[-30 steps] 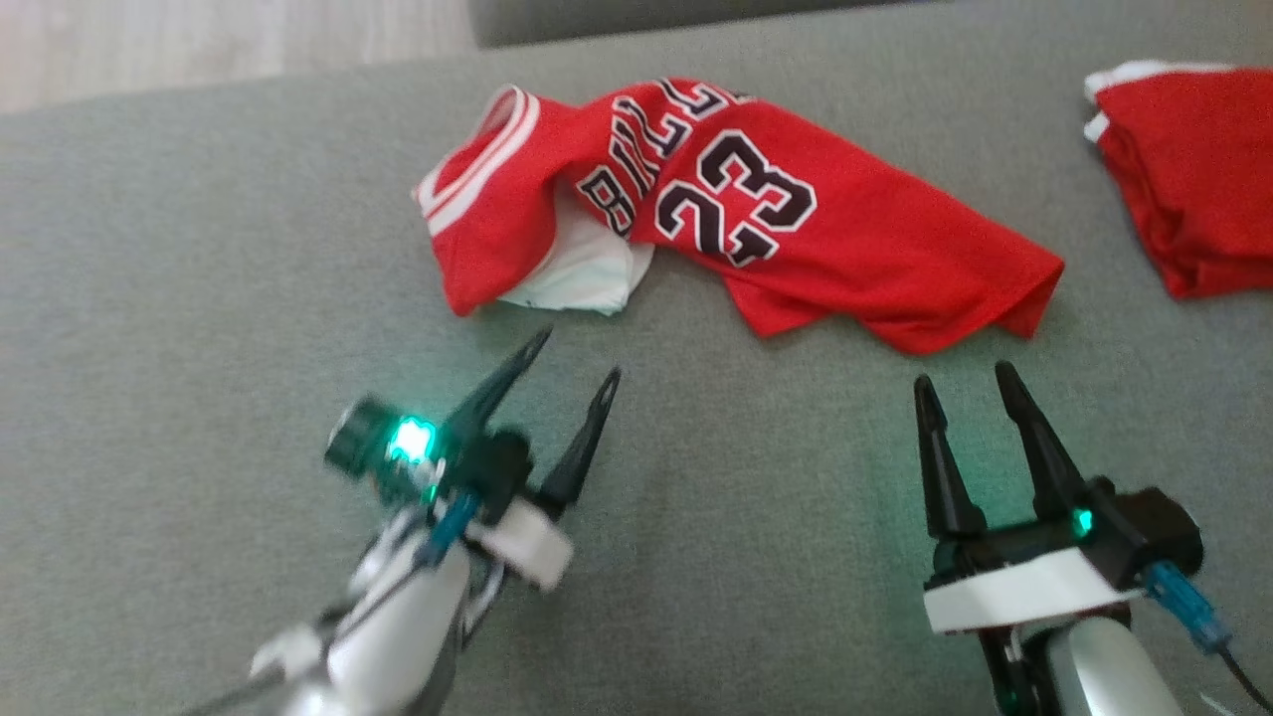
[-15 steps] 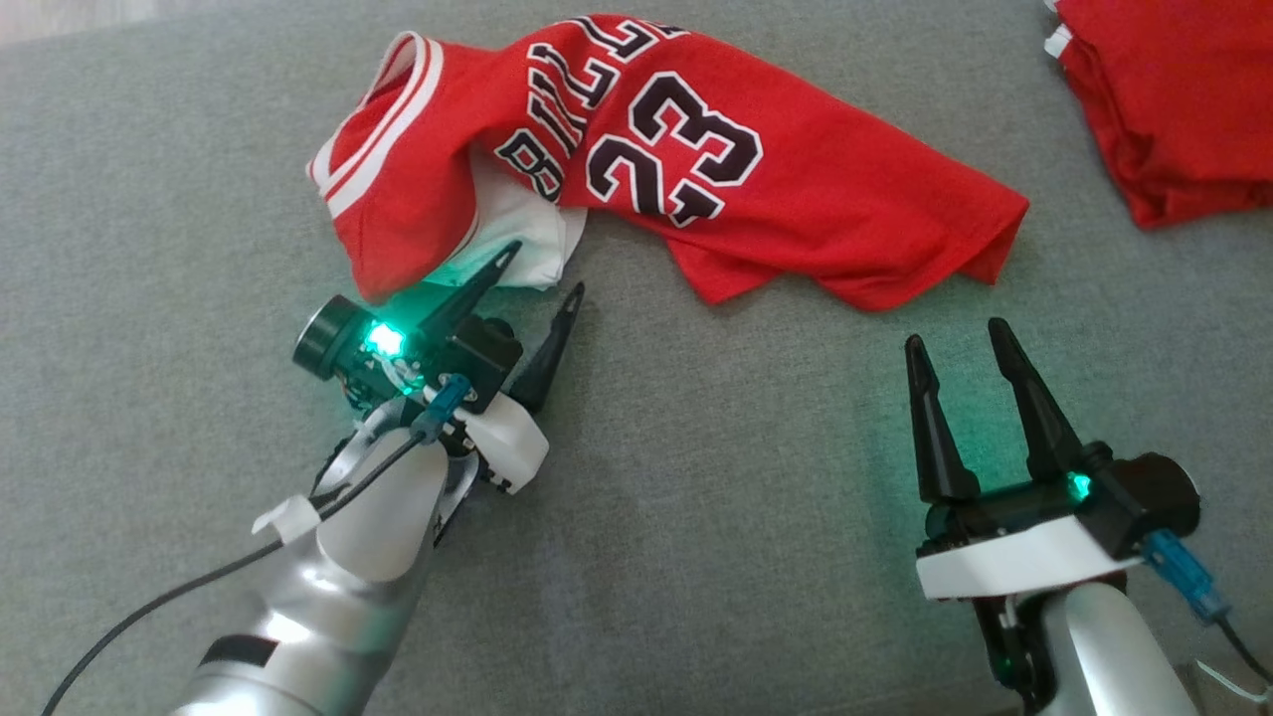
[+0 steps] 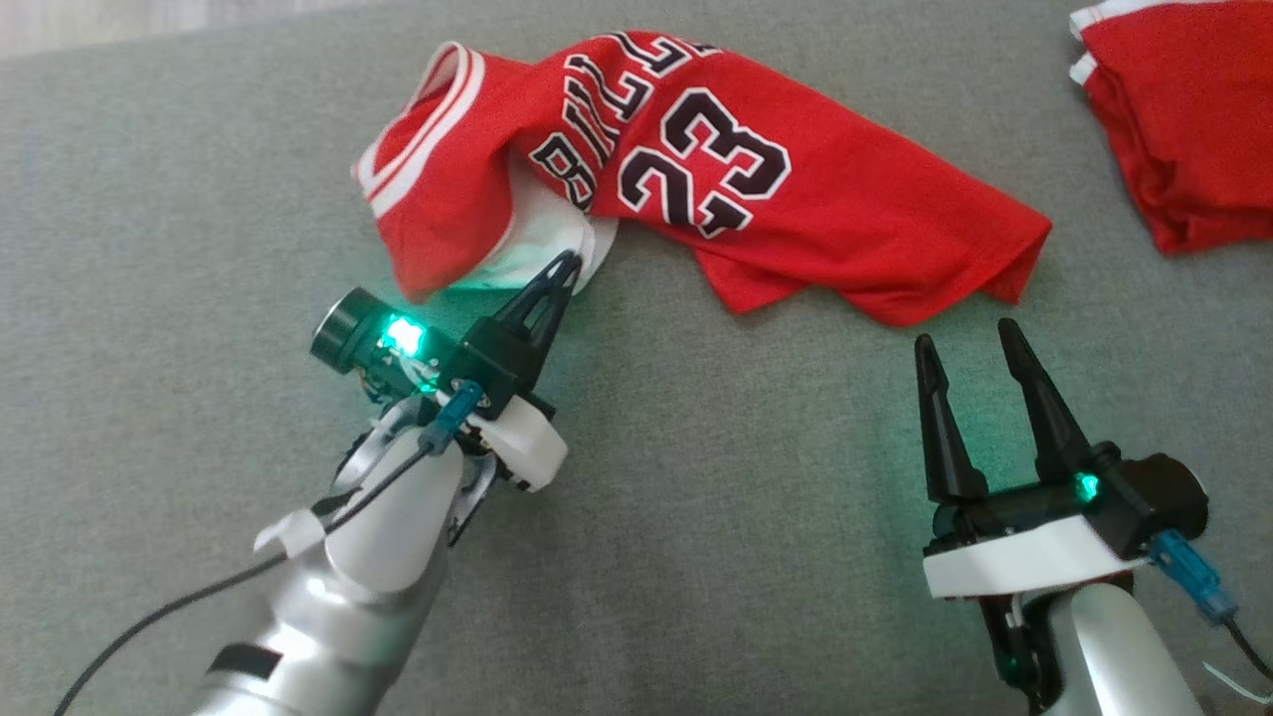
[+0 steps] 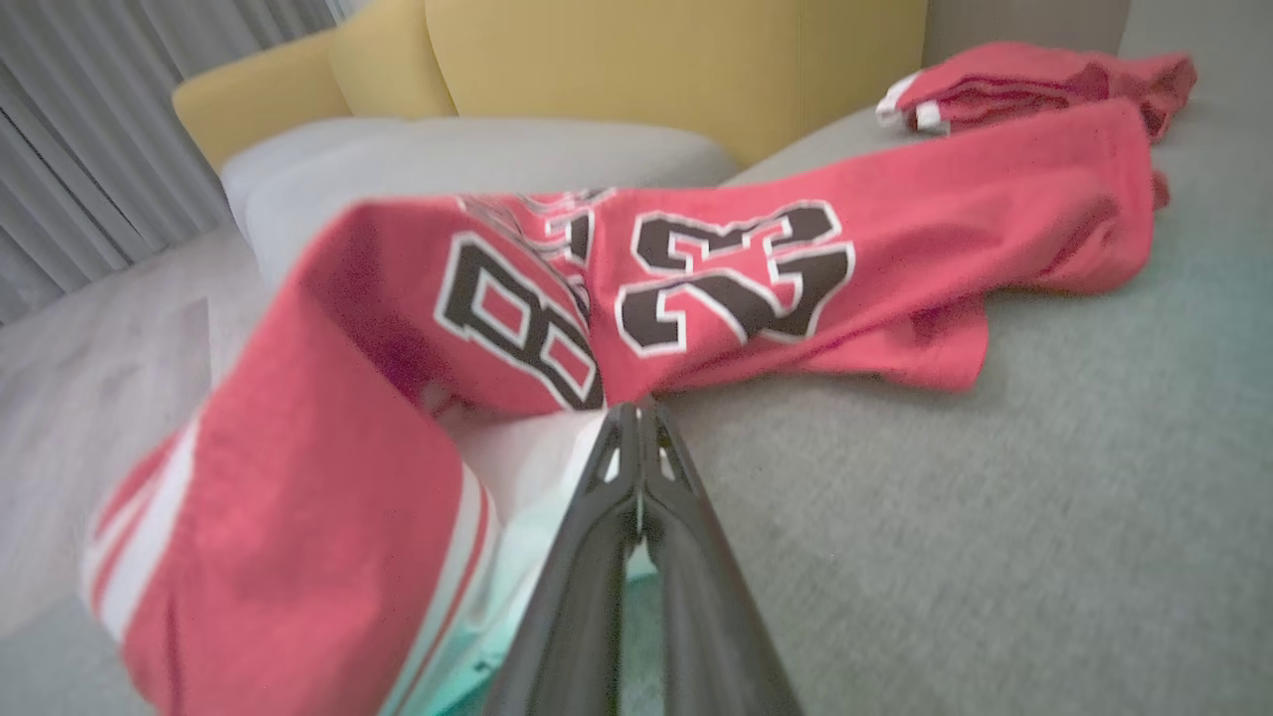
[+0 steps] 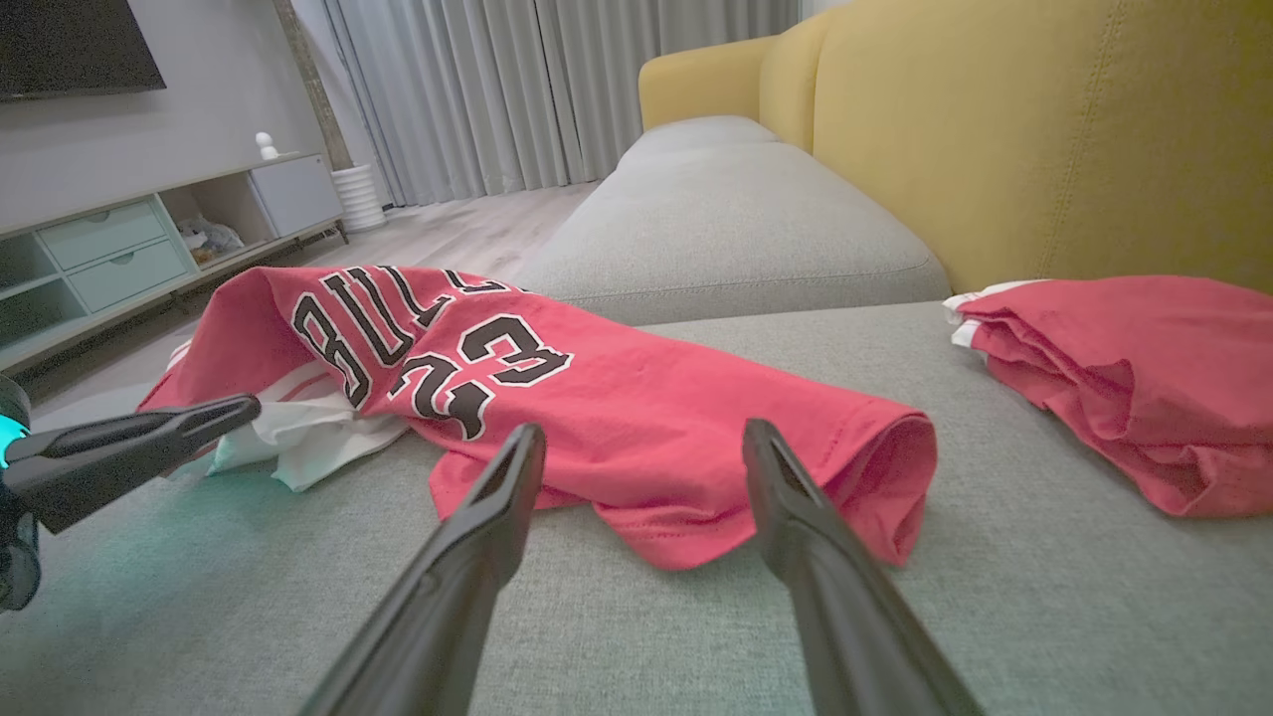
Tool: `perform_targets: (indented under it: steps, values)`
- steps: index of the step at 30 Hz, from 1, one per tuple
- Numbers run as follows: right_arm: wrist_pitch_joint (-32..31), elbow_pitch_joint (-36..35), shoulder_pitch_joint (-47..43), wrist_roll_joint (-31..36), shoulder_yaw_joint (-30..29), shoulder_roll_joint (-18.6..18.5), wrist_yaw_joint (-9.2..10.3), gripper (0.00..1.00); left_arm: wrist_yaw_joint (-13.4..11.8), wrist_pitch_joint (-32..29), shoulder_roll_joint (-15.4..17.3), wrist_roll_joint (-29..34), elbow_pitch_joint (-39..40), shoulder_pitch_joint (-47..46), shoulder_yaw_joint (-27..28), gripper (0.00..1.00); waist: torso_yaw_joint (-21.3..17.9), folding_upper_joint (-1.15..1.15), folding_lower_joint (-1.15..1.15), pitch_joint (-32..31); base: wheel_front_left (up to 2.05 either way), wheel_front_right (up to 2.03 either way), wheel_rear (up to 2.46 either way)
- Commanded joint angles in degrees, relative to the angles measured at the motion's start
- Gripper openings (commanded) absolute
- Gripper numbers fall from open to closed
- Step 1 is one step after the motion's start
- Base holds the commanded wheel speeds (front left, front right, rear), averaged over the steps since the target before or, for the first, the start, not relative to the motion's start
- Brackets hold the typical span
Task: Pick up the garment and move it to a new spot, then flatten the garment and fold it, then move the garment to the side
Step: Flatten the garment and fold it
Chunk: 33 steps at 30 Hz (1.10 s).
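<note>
While our left end effector [image 3: 562,267] sits fully closed, fingers [image 4: 589,557] pressed together, its tips touch white lining of jersey [image 3: 816,219]; we cannot tell whether cloth is pinched. Jersey lies crumpled on sofa [image 3: 746,477], starting at those tips, stretching ahead and rightward. Our right end effector [image 3: 966,336]: fingers spread wide, holding nothing, jersey hem just beyond tips, not touching. Second red garment [image 3: 1183,149] lies farther ahead, right of our right end effector, well apart from jersey.

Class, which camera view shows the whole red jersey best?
The head view: the jersey lies whole, seen from above. The left wrist view is close, blurred and cuts off its near end; the right wrist view sees it low.
</note>
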<state>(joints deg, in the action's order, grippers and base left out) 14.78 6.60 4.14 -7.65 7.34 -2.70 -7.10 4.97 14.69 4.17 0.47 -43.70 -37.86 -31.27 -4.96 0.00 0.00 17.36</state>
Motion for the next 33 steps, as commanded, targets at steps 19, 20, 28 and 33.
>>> perform_targets:
  steps: [19, 20, 28, 33]
  values:
    - [0.2, -1.4, -2.5, -1.3, -1.5, -0.2, -0.39, 1.00, -1.3, 0.0, 15.0, -2.4, 36.6, 28.2, -1.0, 0.00, 7.8, 0.00, 0.00, -3.8, 0.00, 0.00, 0.00]
    - [0.2, -1.4, -2.5, -1.3, -1.5, -0.2, -0.39, 1.00, -1.3, 0.0, 15.0, -2.4, 36.6, 28.2, -1.0, 0.00, 7.8, 0.00, 0.00, -3.8, 0.00, 0.00, 0.00]
    - [0.2, -1.3, -1.6, -0.9, -1.1, -0.2, -0.39, 1.00, -3.0, 0.1, 13.9, -0.1, 32.8, 28.0, -3.5, 1.00, 8.8, 0.00, 0.00, -1.9, 0.00, 0.00, 0.00]
    - [0.2, -1.0, -1.3, -0.9, -1.5, -0.2, -0.39, 1.00, -3.4, 0.1, 13.1, 0.1, 29.0, 27.5, -4.5, 1.00, 8.5, 0.00, 0.00, -1.2, 0.00, 0.00, 0.00]
